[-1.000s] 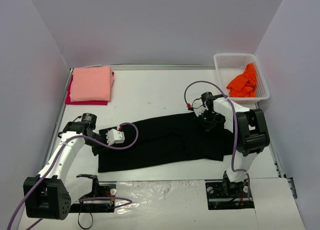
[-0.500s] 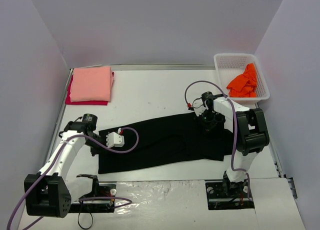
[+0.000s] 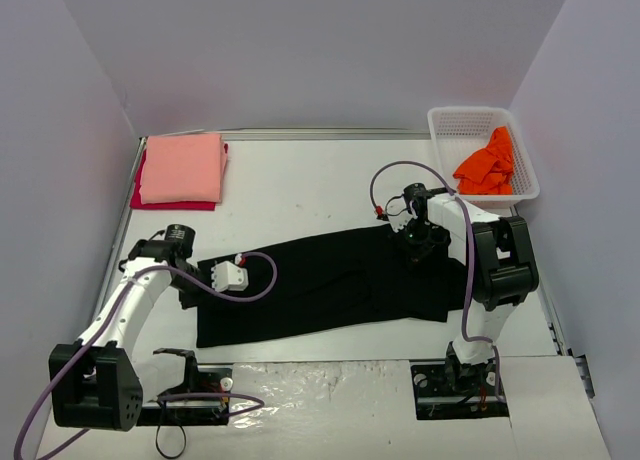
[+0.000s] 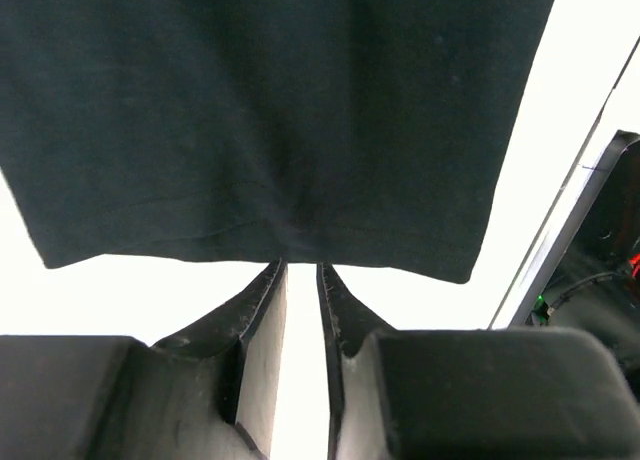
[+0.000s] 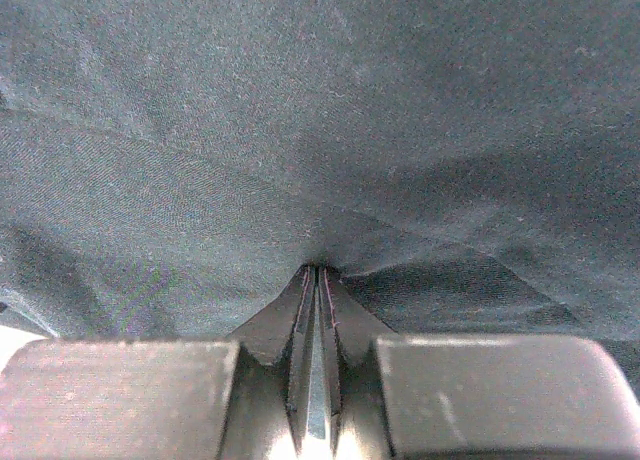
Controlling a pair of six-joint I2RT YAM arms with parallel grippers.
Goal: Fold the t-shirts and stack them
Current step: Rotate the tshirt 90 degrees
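Note:
The large black t-shirt (image 3: pixel 330 285) lies spread across the middle of the white table. My left gripper (image 3: pixel 198 284) is at its left edge. In the left wrist view the fingertips (image 4: pixel 301 265) are at the hem of the black cloth (image 4: pixel 280 100), which puckers there; a narrow slit stays between the fingers. My right gripper (image 3: pixel 418 244) is low on the shirt's upper right part and shut on a pinch of the cloth (image 5: pixel 320 110), fingertips (image 5: pixel 318 270) together. The salmon-pink shirt (image 3: pixel 182 167) lies folded on the folded red one (image 3: pixel 172 205) at the back left. The orange shirt (image 3: pixel 487 165) lies crumpled in the basket.
The white mesh basket (image 3: pixel 450 115) stands at the back right corner. Grey walls close in the table at left, back and right. A purple cable loops from each arm over the shirt. A black frame (image 4: pixel 600 260) shows at the right of the left wrist view.
My left wrist has shifted slightly left and down along the shirt's left edge. The right arm and the shirts have not visibly moved.

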